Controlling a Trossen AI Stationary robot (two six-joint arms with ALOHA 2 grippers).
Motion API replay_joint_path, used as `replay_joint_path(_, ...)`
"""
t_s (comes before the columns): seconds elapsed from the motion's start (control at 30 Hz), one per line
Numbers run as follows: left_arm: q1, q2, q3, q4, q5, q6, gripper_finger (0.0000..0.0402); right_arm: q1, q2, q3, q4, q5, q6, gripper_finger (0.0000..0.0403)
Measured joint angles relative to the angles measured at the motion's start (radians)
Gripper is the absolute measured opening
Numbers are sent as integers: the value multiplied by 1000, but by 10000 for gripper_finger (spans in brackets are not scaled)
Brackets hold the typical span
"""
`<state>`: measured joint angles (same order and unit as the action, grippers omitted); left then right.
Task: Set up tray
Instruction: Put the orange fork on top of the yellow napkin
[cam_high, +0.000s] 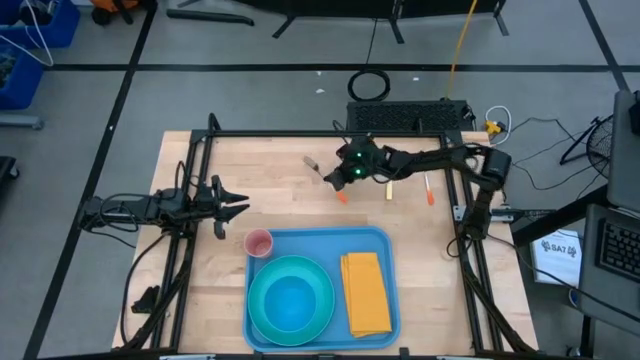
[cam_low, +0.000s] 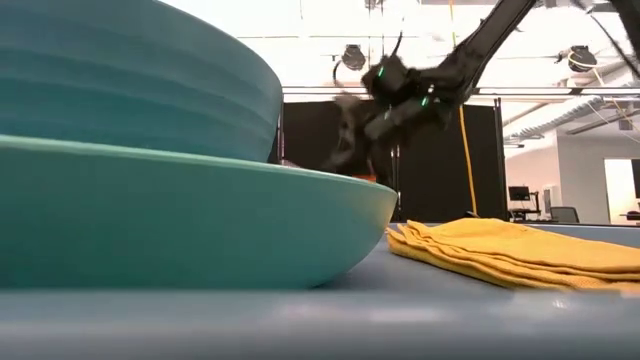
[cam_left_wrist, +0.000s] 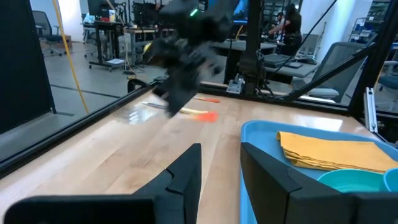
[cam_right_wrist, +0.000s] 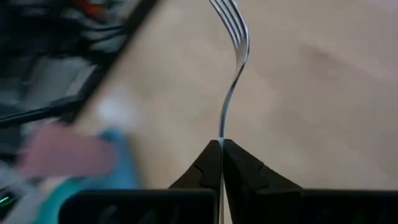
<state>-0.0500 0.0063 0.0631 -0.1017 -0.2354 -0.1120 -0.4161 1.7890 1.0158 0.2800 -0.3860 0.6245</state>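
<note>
The light-blue tray (cam_high: 320, 240) lies at the table's near middle. It carries a teal plate (cam_high: 290, 300) with a bowl on it and a folded yellow napkin (cam_high: 365, 292). A pink cup (cam_high: 259, 243) stands at the tray's far-left corner. My right gripper (cam_high: 335, 178) reaches over the far middle of the table, shut on an orange-handled fork (cam_high: 312, 162). My left gripper (cam_high: 240, 208) waits open at the table's left, level, pointing right. My right gripper (cam_right_wrist: 222, 144) pinches the fork between its two fingers, at the thin metal stem (cam_right_wrist: 222, 127) just behind the curved neck. The fingers lie across the fork. The tines (cam_right_wrist: 233, 25) stick out ahead of the fingertips over the bare wood, and the orange handle end (cam_high: 342, 197) trails behind.
Two more utensils, one with a pale yellow handle and one with an orange handle (cam_high: 388, 190) (cam_high: 428, 193), lie on the wood to the right of the fork. A black metal frame (cam_high: 300, 133) runs round the table's edges. Bare wood lies between the tray and the far edge. People work at desks (cam_left_wrist: 289, 25) in the room beyond.
</note>
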Motion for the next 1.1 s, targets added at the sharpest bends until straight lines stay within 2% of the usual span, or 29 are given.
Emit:
replay_joint_path(0.17, 0, 0, 0, 0, 0, 0, 115, 135, -210, -104, -16, -51, 80, 1)
replay_joint_path(0.27, 0, 0, 0, 0, 0, 0, 115, 256, -355, -212, -53, -9, 194, 1)
replay_joint_path(0.33, 0, 0, 0, 0, 0, 0, 115, 364, -449, -296, -60, 67, 310, 1)
replay_joint_path(0.43, 0, 0, 0, 0, 0, 0, 115, 557, -584, -412, -64, 289, 512, 1)
replay_joint_path(0.57, 0, 0, 0, 0, 0, 0, 115, 879, -676, -512, -69, 767, 776, 1)
replay_joint_path(0.7, 0, 0, 0, 0, 0, 0, 115, 1156, -635, -513, -69, 1141, 980, 1)
replay_joint_path(0.8, 0, 0, 0, 0, 0, 0, 115, 1275, -530, -468, -81, 1312, 1099, 1)
replay_joint_path(0.9, 0, 0, 0, 0, 0, 0, 115, 1294, -407, -385, -100, 1340, 1158, 0)
replay_joint_path(1.1, 0, 0, 0, 0, 0, 0, 115, 1252, -228, -204, -338, 1184, 1218, 0)
